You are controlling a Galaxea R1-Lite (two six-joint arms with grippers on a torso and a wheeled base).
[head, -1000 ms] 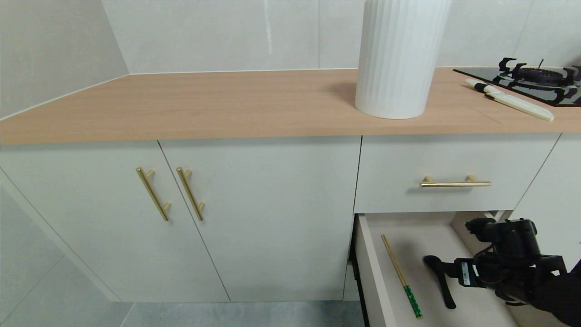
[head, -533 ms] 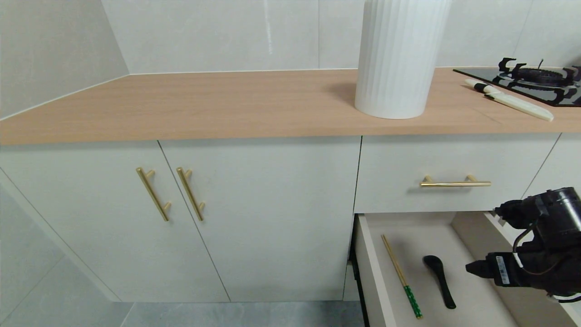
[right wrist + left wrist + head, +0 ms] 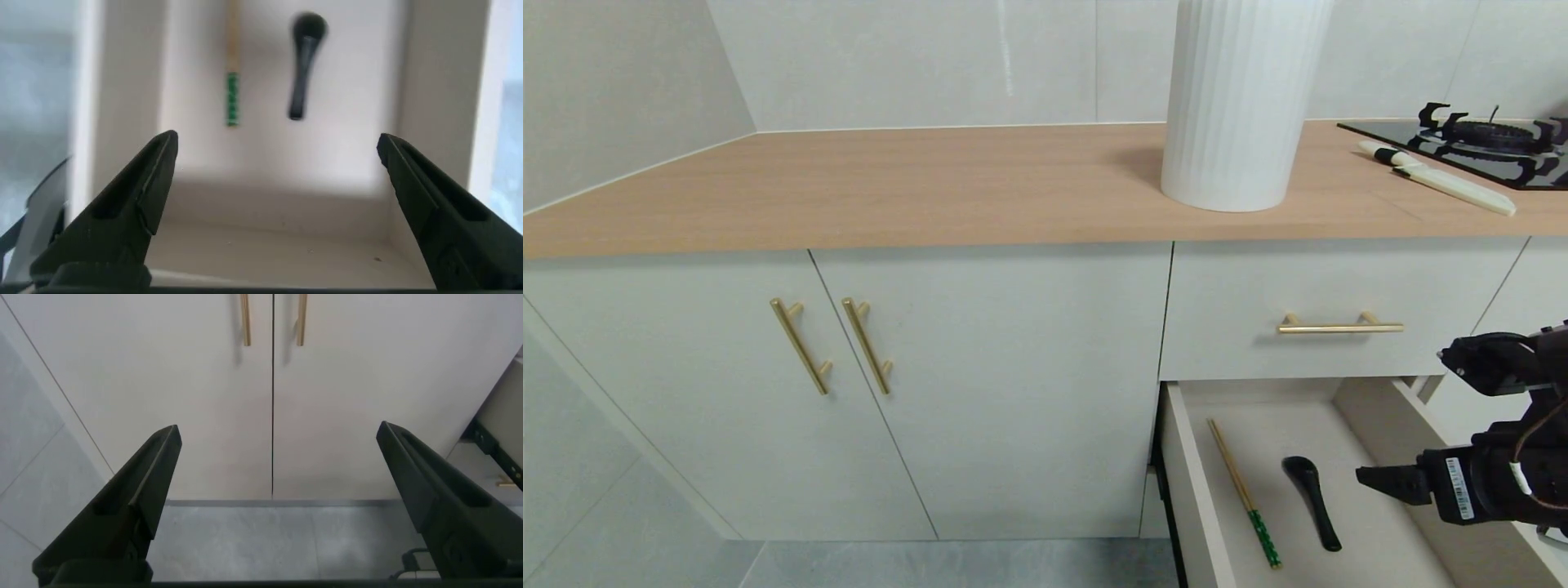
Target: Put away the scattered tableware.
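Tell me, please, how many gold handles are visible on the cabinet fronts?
3: the left door handle, the right door handle beside it, the upper drawer handle. The open lower drawer may hide another.

Bright, even light; soft shadows

Open drawer (image 3: 1194, 482) set below tabletop (image 3: 890, 188). Chopsticks (image 3: 1243, 492) and black spoon (image 3: 1311, 502) laid on drawer floor, side by side, apart. White ribbed cylinder (image 3: 1235, 106), knife (image 3: 1437, 180) and hob (image 3: 1486, 143) carried on tabletop.
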